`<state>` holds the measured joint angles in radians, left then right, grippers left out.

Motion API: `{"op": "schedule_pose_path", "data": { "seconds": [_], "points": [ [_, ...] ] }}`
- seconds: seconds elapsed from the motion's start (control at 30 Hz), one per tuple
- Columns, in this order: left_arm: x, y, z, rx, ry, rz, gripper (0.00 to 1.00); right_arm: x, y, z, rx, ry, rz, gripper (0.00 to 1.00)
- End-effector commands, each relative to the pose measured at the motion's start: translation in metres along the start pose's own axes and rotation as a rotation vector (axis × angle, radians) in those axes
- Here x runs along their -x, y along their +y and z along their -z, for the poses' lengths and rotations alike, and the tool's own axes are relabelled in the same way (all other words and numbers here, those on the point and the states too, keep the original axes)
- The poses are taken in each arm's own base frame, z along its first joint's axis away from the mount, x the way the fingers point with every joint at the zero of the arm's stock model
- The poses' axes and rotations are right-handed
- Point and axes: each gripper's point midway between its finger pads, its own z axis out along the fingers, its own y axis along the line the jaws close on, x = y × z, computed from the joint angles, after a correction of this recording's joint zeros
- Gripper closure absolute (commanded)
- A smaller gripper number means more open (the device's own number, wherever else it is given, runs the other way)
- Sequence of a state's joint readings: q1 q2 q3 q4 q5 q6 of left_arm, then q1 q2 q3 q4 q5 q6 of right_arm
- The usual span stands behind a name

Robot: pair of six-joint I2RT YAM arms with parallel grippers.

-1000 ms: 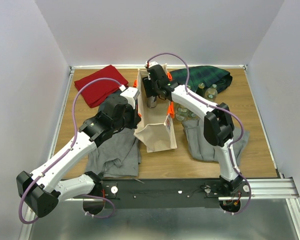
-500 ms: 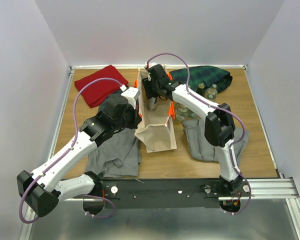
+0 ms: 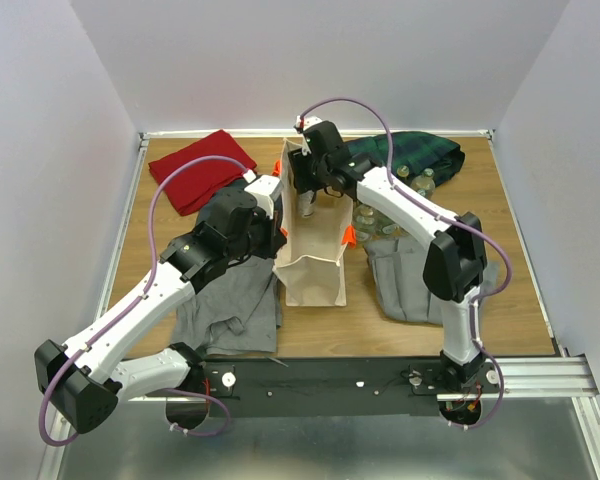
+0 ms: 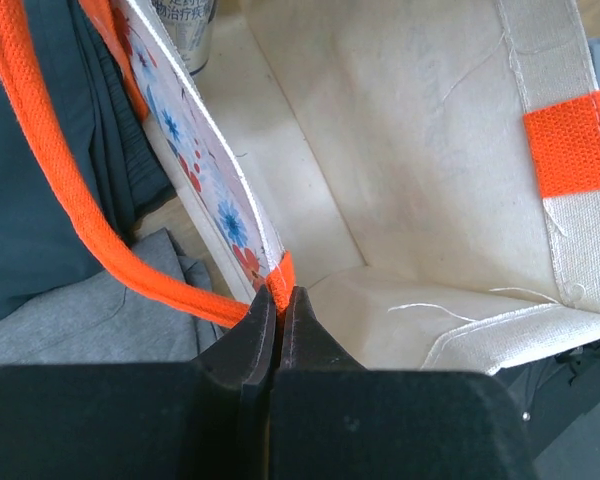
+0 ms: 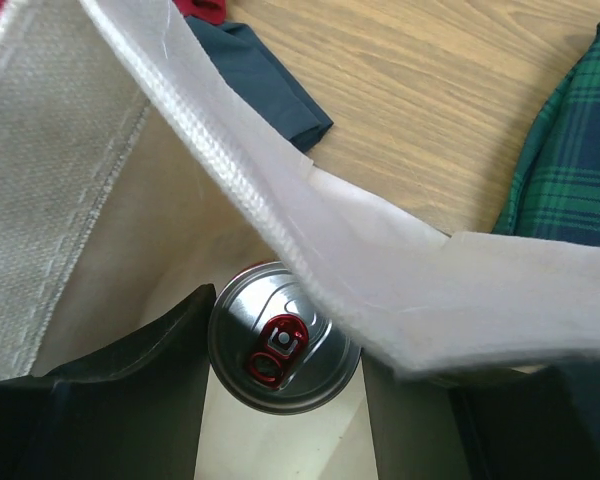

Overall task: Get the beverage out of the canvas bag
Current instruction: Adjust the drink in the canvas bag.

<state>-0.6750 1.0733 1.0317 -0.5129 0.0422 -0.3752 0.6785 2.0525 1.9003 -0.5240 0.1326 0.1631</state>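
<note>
The right gripper (image 5: 280,400) has its jaws set on either side of a silver can (image 5: 283,350) with a red pull tab, gripping it by its sides. The can sits upright at the far end of the canvas bag (image 3: 315,262), its top below the bag's rim, and a fold of that rim hangs across the right wrist view just above it.

The left gripper (image 4: 278,318) has its jaws pinched tight on the bag's left rim, where the orange handle (image 4: 60,190) is stitched on. That handle loops out over the grey cloth (image 3: 230,305) on the left.

The bag stands open near the middle of the table (image 3: 520,300), leaning slightly. A red cloth (image 3: 195,165) lies toward the far left corner, a dark green plaid cloth (image 3: 420,150) toward the far right, with several clear bottles (image 3: 420,185) just right of the bag and another grey cloth (image 3: 405,285) below them.
</note>
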Motion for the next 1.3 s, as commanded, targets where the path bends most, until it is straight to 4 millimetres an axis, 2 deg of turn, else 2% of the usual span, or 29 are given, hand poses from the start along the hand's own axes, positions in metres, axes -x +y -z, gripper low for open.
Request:
{"op": "schedule_pose_path", "data": {
  "seconds": [0.0, 0.1, 0.23, 0.27, 0.5, 0.6, 0.87, 0.93, 0.97, 1.0, 1.07, 1.17, 1.27],
  "points": [
    [-0.003, -0.006, -0.001, -0.04, 0.022, -0.015, 1.0, 0.032, 0.006, 0.023, 0.033, -0.099, -0.006, 0.99],
    [-0.003, -0.006, -0.001, -0.038, 0.021, -0.015, 1.0, 0.03, 0.005, 0.023, 0.03, -0.092, -0.002, 0.99],
    [-0.003, -0.006, 0.001, -0.037, 0.017, -0.011, 1.0, 0.014, 0.002, 0.012, 0.008, -0.056, 0.009, 0.99],
    [-0.003, -0.006, 0.001, -0.037, 0.017, -0.009, 1.0, 0.005, -0.001, 0.006, -0.004, -0.038, 0.013, 0.99],
    [-0.002, -0.005, 0.004, -0.033, 0.01, -0.009, 1.0, -0.013, -0.014, -0.019, -0.097, -0.025, 0.031, 0.99],
    [-0.003, -0.004, 0.004, -0.026, 0.011, -0.012, 1.0, -0.014, -0.018, -0.024, -0.127, -0.038, 0.037, 0.99],
    [-0.006, -0.002, 0.003, -0.019, 0.019, -0.012, 1.0, -0.037, -0.022, -0.035, -0.158, -0.006, 0.023, 0.99],
    [-0.005, -0.002, 0.003, -0.022, 0.018, -0.015, 1.0, -0.04, -0.022, -0.035, -0.157, 0.006, 0.018, 0.93],
    [-0.006, -0.002, 0.002, -0.021, 0.024, -0.018, 1.0, -0.042, -0.022, -0.035, -0.156, 0.012, 0.018, 0.79],
    [-0.006, -0.002, 0.002, -0.021, 0.022, -0.018, 1.0, -0.041, -0.022, -0.034, -0.155, 0.01, 0.013, 0.69],
    [-0.005, -0.002, 0.002, -0.022, 0.024, -0.019, 1.0, -0.042, -0.021, -0.033, -0.151, 0.014, 0.012, 0.65],
    [-0.005, -0.003, 0.001, -0.024, 0.022, -0.018, 1.0, -0.043, -0.02, -0.03, -0.147, 0.02, 0.004, 0.51],
    [-0.005, -0.003, 0.001, -0.024, 0.022, -0.013, 1.0, -0.045, -0.017, -0.028, -0.134, 0.041, -0.006, 0.43]
  ]
}}
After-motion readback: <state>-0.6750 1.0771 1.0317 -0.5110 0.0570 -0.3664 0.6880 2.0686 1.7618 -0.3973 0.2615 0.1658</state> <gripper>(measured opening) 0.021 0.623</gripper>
